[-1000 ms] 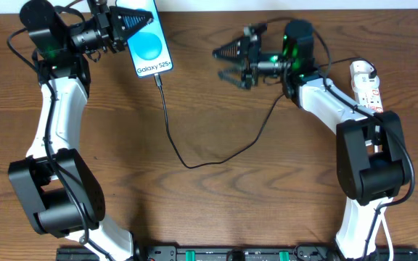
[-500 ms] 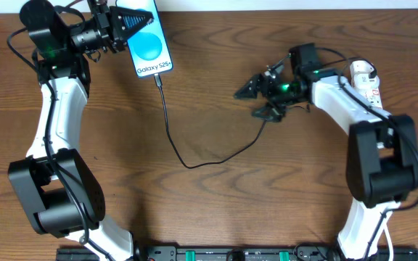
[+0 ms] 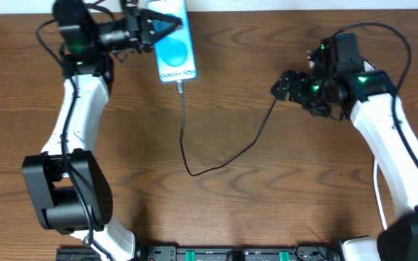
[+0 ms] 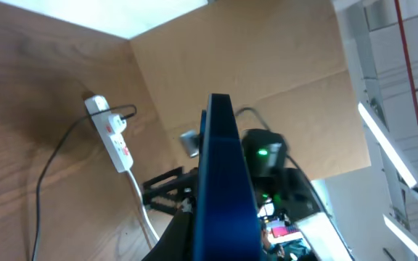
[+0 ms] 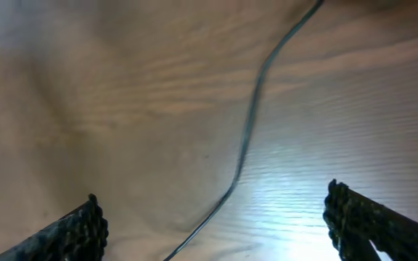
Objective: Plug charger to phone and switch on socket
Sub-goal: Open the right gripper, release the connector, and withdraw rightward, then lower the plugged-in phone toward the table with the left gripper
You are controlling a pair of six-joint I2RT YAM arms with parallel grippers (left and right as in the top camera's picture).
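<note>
The phone (image 3: 176, 52), blue screen up, is at the table's far edge, and my left gripper (image 3: 170, 23) is shut on its top end. In the left wrist view the phone (image 4: 223, 181) shows edge-on between the fingers. The charger (image 3: 185, 138) is plugged into the phone's bottom, loops toward me, then runs right under my right gripper (image 3: 287, 87). That gripper is open and hovers over the charger (image 5: 249, 138), its fingertips (image 5: 78, 230) far apart and holding nothing. The socket (image 4: 112, 136) lies white on the wood with a black plug in it. In the overhead view the right arm hides it.
The table's back edge meets a white wall (image 3: 281, 4) just behind the phone. A brown cardboard panel (image 4: 267, 65) stands beyond the socket. My right arm (image 3: 383, 138) lies over the right side of the table.
My left gripper has carried the phone to the right, and the charger's end went with it. My right arm swung away to the right and tilted down over the charger. It stays open.
</note>
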